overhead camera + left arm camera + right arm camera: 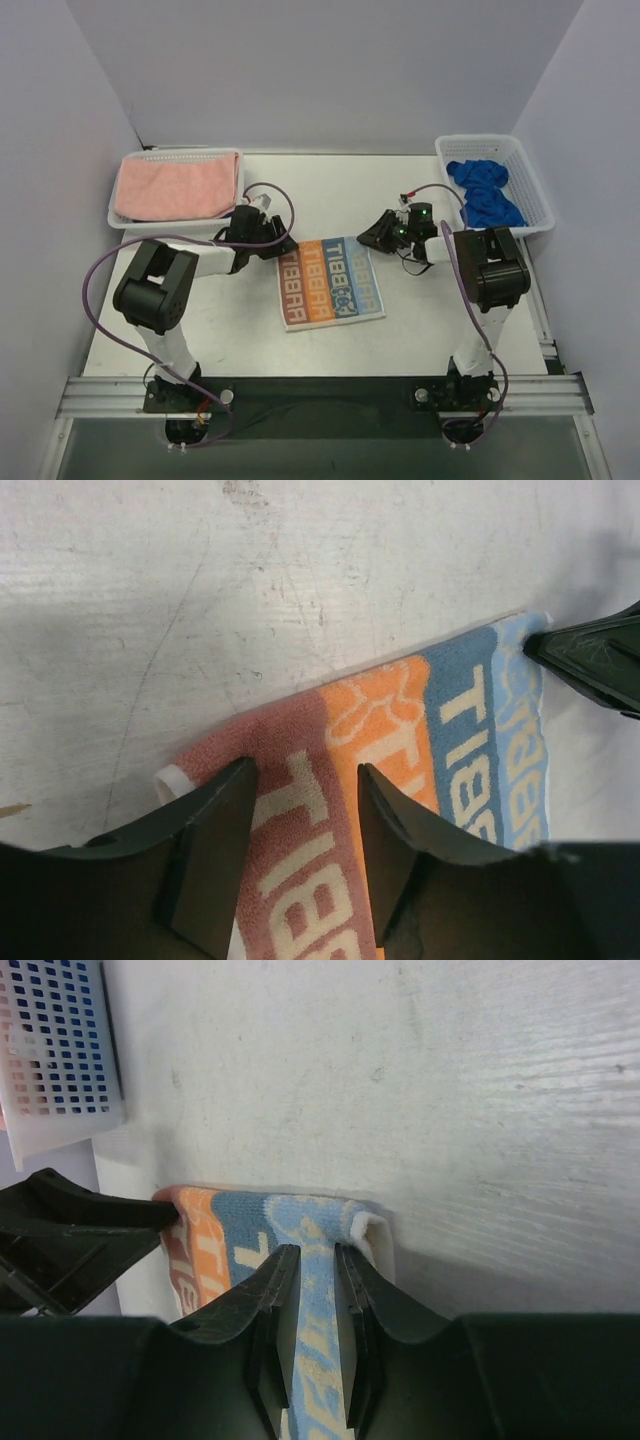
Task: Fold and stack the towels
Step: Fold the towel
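Two corners matter: right gripper [315, 1252] opens narrowly over the RABBIT towel [333, 285] at one o'clock, left gripper [305, 775] gapes at eleven o'clock, so lifting could skew the fold.

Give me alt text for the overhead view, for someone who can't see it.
A RABBIT towel lies flat on the table, the left gripper and right gripper at its far corners. A pink towel sits in the left basket, a blue towel in the right basket.
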{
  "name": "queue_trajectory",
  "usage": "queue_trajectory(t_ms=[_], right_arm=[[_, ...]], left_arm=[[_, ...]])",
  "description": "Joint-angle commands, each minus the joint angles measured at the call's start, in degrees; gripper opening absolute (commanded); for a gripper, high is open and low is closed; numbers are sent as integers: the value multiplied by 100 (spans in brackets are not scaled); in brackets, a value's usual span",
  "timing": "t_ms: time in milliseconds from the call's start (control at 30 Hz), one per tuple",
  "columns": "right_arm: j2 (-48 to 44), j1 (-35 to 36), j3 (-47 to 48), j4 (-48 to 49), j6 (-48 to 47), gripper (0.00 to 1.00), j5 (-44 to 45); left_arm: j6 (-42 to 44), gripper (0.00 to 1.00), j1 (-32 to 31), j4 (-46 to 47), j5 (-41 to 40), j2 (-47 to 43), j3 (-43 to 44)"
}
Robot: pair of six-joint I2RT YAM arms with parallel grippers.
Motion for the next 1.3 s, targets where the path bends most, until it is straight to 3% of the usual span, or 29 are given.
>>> queue_trajectory(t_ms=[0,167,333,400,467,567,833,967,1000,1267], right_arm=[[-592,-114,37,-762,-342,22,376],[-1024,-79,852,-2404,-1402,28,560],[-990,-9,1776,-3998,-2670,41,798],[-798,0,2276,-4850,-3161,43,938],[-665,17,2507,-5412,-3418,53,1167],[-471,35,2753,-5696,-3691,57,1194],[-41,237,3044,-5828,-3955,53,1211],[109,334,3140,-5837,-4016,51,1334],[161,351,3140,-5846,-4042,50,1395],[416,501,3430,-5934,-3990,47,1510]], left_arm=[[414,58,141,-273,-152,-321,195],[739,84,124,-721,50,-778,582],[1370,88,133,-1274,-45,-1051,794],[1652,88,150,-1450,-169,-1025,829],[2048,88,168,-1819,-221,-885,969],[2444,88,168,-2294,-283,-612,1241],[2462,79,168,-2497,-354,-59,1453],[2462,71,168,-2480,-363,170,1532],[2471,65,168,-2471,-371,205,1549],[2515,61,176,-2611,-398,522,1664]])
